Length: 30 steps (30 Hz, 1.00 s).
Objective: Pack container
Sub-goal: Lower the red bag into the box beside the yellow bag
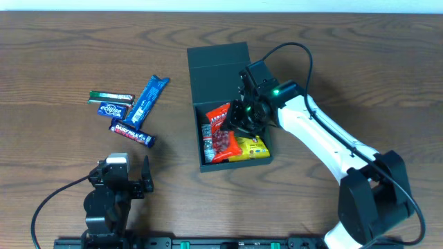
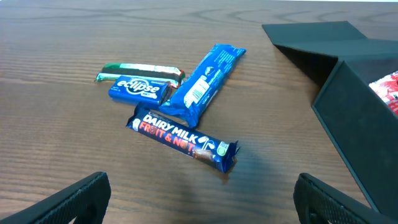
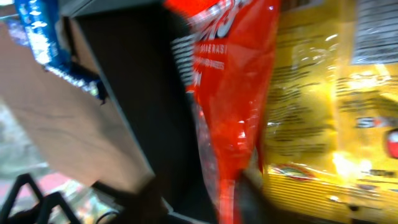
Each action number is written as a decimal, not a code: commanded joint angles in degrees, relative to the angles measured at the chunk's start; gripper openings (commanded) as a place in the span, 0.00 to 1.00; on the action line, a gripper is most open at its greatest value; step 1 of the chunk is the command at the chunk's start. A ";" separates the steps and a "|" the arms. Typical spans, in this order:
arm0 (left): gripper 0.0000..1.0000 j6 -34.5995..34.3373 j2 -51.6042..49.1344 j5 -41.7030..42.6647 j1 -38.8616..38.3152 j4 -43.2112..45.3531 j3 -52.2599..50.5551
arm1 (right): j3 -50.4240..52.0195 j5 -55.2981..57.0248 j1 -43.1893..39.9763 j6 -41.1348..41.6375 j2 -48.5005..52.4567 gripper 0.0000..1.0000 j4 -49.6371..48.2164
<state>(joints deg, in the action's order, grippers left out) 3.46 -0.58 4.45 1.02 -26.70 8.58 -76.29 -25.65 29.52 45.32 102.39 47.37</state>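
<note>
The dark green-grey container (image 1: 218,66) sits at mid-table with its lid folded back; the left wrist view shows its outer wall (image 2: 354,118). Inside lie a red snack packet (image 1: 220,131) and a yellow packet (image 1: 250,147). My right gripper (image 1: 243,117) hangs low over the box. The blurred right wrist view has the red packet (image 3: 233,81) beside the yellow one (image 3: 323,93), and the red packet's lower edge runs between my right gripper's (image 3: 199,202) parted fingers. My left gripper (image 1: 123,176) rests open near the front edge, holding nothing (image 2: 202,208).
Left of the box lie a Dairy Milk bar (image 2: 180,140), an Eclipse packet (image 2: 140,89), a green bar (image 2: 140,70) and a long blue packet (image 2: 205,81). The white right arm (image 1: 325,135) reaches in from the front right.
</note>
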 commanded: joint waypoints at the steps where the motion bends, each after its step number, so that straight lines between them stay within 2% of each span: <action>1: 0.95 0.83 0.31 -0.42 0.22 -0.02 -1.03 | 0.24 3.67 0.22 -4.90 -0.09 0.93 0.15; 2: 0.95 0.83 0.31 -0.42 0.22 -0.02 -1.03 | 0.17 3.80 -0.04 -6.38 -0.17 0.99 0.17; 9: 0.95 0.83 0.31 -0.42 0.22 -0.02 -1.03 | -0.70 6.47 -1.79 -11.89 -0.07 0.99 3.87; 13: 0.95 0.83 0.31 -0.42 0.22 -0.02 -1.03 | -0.63 6.60 -1.05 -13.53 1.14 0.82 4.55; 20: 0.95 0.83 0.31 -0.42 0.22 -0.02 -1.03 | -0.61 2.93 -0.66 -15.37 4.13 0.69 4.72; 22: 0.95 0.83 0.31 -0.42 0.22 -0.02 -1.03 | -0.61 2.19 -0.57 -15.45 4.55 0.51 4.66; 27: 0.95 0.83 0.31 -0.42 0.22 -0.02 -1.03 | -0.61 0.96 0.07 -15.85 4.70 0.52 4.04; 30: 0.95 0.83 0.31 -0.42 0.22 -0.02 -1.03 | -0.61 0.46 0.68 -15.87 5.40 0.41 3.85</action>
<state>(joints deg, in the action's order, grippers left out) 3.46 -0.58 4.45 1.02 -26.70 8.58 -76.29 -23.81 29.17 30.13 106.48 51.44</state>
